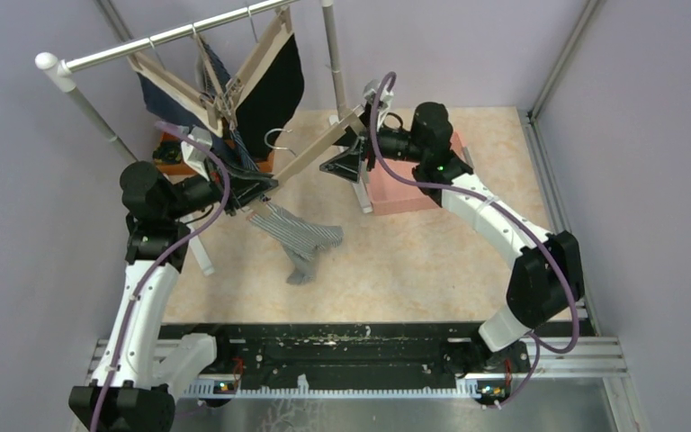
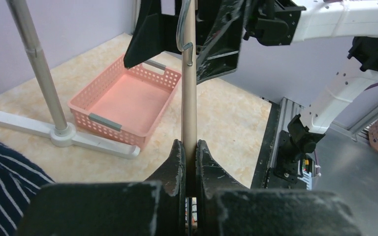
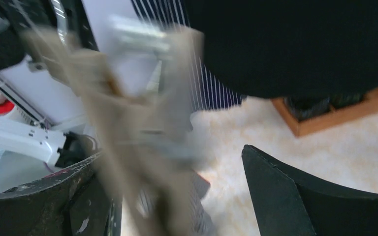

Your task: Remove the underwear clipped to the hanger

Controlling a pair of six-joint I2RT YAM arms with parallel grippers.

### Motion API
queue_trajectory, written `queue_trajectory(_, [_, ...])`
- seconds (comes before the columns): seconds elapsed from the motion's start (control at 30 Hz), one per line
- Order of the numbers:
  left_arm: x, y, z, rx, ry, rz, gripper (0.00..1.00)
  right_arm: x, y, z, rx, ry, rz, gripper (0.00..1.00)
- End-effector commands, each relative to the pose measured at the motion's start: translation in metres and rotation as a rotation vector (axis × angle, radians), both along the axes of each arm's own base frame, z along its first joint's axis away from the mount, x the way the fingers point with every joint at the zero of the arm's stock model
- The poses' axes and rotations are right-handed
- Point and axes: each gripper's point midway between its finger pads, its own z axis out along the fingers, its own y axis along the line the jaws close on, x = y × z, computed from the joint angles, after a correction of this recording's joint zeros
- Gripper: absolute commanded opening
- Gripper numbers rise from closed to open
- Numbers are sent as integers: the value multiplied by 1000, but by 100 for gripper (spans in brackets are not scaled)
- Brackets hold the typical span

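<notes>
On the held hanger: grey striped underwear (image 1: 304, 241) hanging between the arms.
On the rail (image 1: 171, 36): black underwear (image 1: 274, 85) and navy-striped underwear (image 1: 164, 99) hanging from hangers.
Left jaws: clamped shut on a wooden hanger (image 2: 189, 98).
Right jaws: spread wide beside that hanger, gripping nothing.

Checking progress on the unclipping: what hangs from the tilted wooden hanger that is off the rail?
Grey striped underwear hangs from the hanger; the left claw hides its upper end.

Underwear (image 1: 274, 85) hangs from the rail (image 1: 171, 34) at the back left. Before it slants a hanger (image 1: 310, 155). Nearer still, a pair (image 1: 299, 236) hangs from that hanger, with a basket (image 1: 396, 200) to the right.
</notes>
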Motion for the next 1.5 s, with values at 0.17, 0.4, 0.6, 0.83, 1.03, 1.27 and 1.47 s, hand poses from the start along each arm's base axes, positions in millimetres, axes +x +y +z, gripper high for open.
queue_trajectory(0.17, [1,2,21,-57,-77,62,0,-34,-1,109,402,-224,5,90])
queue_trajectory(0.4, [1,1,23,-78,-74,48,0,-34,17,118,452,-205,72,90])
queue_trajectory(0.6, [0,-1,22,-115,-71,37,0,-28,30,115,485,-165,115,84])
queue_trajectory(0.83, [3,0,24,-150,-89,57,0,-25,43,117,458,-161,112,26])
queue_trajectory(1.03, [7,3,27,-155,-89,85,21,-28,41,123,450,-175,105,0])
queue_trajectory(1.27, [2,3,25,-121,-105,82,61,-33,35,137,482,-184,92,0])
queue_trajectory(1.47, [5,10,11,-66,-80,157,62,-26,28,144,473,-207,7,0])
